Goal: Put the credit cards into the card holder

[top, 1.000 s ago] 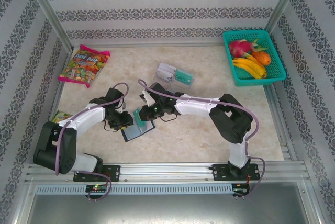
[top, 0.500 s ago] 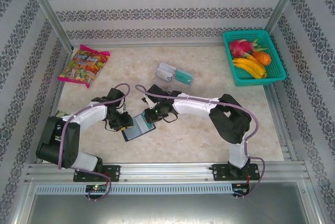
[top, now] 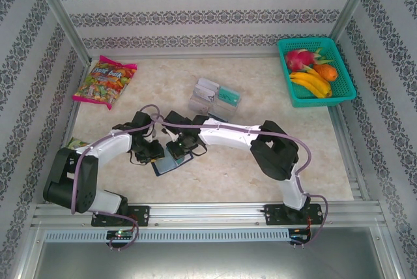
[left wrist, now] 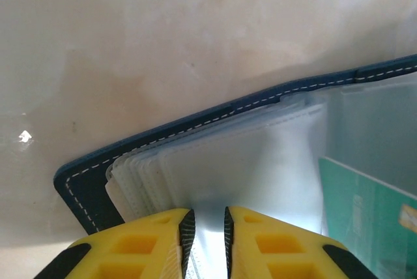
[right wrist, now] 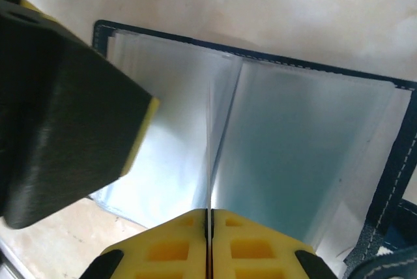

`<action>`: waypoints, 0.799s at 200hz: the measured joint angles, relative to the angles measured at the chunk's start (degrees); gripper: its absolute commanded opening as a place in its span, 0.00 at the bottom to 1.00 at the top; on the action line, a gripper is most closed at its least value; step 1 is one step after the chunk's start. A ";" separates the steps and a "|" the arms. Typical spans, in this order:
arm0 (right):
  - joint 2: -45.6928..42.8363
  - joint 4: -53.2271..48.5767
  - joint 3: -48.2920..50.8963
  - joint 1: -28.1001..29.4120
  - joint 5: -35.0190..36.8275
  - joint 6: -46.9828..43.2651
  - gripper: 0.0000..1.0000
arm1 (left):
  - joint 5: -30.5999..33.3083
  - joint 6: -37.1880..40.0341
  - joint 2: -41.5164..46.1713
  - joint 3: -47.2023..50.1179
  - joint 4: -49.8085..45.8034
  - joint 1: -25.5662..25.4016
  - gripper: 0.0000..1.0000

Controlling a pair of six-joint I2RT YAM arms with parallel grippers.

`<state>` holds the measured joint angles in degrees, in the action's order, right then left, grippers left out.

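The navy card holder [top: 171, 164] lies open on the table, its frosted sleeves fanned out. My left gripper [top: 156, 151] is at its left side. In the left wrist view the fingertips [left wrist: 206, 212] stand narrowly apart, over the sleeves of the card holder [left wrist: 130, 153], with nothing pinched between them. My right gripper [top: 178, 145] comes in from the right over the fold. In the right wrist view it [right wrist: 208, 212] is shut on a thin credit card [right wrist: 210, 161] seen edge-on, standing in the fold of the card holder [right wrist: 163, 116]. The teal credit card [left wrist: 365, 214] shows at the right of the left wrist view.
A clear tray [top: 215, 96] holding more cards stands behind the arms. A candy bag [top: 104, 82] lies at the back left and a teal fruit basket [top: 316, 70] at the back right. A small packet [top: 75, 143] sits at the table's left edge.
My right gripper has turned, still over the open card holder. The left gripper's jaws have narrowed a little over the sleeves.
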<state>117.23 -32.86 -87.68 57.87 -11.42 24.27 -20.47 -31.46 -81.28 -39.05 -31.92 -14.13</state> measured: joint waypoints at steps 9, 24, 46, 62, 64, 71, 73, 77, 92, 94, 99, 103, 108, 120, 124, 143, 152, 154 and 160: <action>0.20 0.28 0.11 -0.26 -0.39 0.33 0.08 | 0.26 -0.07 0.00 0.13 0.09 0.02 0.22; 0.20 1.44 0.79 -0.81 -1.73 1.18 0.08 | 0.66 -0.07 -0.11 0.20 0.15 0.02 0.18; 0.20 3.56 2.25 -2.08 -4.70 2.45 0.08 | 1.03 -0.07 -0.11 0.22 0.46 0.00 0.13; 0.20 5.55 3.39 -3.21 -7.85 3.72 0.08 | 1.07 -0.11 -0.11 0.22 0.90 0.00 0.10; 0.20 5.90 3.54 -3.39 -8.26 3.96 0.08 | 1.07 -0.07 -0.11 0.22 0.94 0.00 0.10; 0.20 7.02 4.13 -3.93 -9.53 4.52 0.08 | 1.07 -0.07 -0.09 0.22 1.05 0.00 0.09; 0.20 7.32 4.31 -4.11 -9.90 4.59 0.08 | 1.07 -0.07 -0.09 0.22 1.07 0.00 0.09; 0.17 8.35 4.87 -4.50 -10.84 5.31 0.08 | 1.07 -0.07 -0.09 0.22 1.11 0.00 0.08; 0.11 12.04 7.17 -5.90 -14.01 7.32 0.08 | 1.07 -0.07 -0.09 0.22 1.14 0.00 0.06; 0.07 12.61 7.58 -6.10 -14.56 7.58 0.08 | 1.09 -0.07 -0.09 0.24 1.14 0.00 0.06; 0.00 13.90 8.48 -6.67 -15.65 8.48 0.08 | 1.09 -0.07 -0.09 0.26 1.14 0.00 0.05; -0.07 14.64 9.03 -7.02 -16.46 9.01 0.08 | 1.09 -0.07 -0.09 0.26 1.14 0.00 0.05; -0.07 15.67 9.66 -7.52 -17.46 9.73 0.08 | 1.09 -0.07 -0.09 0.26 1.14 0.00 0.04; -0.07 17.59 10.51 -8.24 -19.41 11.19 0.08 | 1.09 -0.07 -0.11 0.26 1.14 0.00 0.01; -0.07 18.25 10.64 -8.28 -20.04 11.74 0.08 | 1.07 -0.07 -0.11 0.26 1.14 0.00 0.00; 0.07 21.64 11.06 -8.37 -22.08 13.88 0.08 | 1.09 -0.07 -0.11 0.24 1.11 0.00 0.00; 0.31 23.32 11.32 -8.39 -22.91 14.93 0.08 | 1.11 -0.07 -0.09 0.24 1.11 0.00 0.00; 0.35 23.65 11.41 -8.39 -23.06 15.08 0.08 | 1.11 -0.07 -0.09 0.24 1.11 0.00 0.00; 0.50 24.59 11.67 -8.55 -23.52 15.69 0.08 | 1.09 -0.07 -0.11 0.24 1.11 0.00 0.00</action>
<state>117.73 -8.27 -76.01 49.32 -34.94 39.97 -19.38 -31.53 -81.38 -38.81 -30.81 -14.13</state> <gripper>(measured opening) 0.082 0.069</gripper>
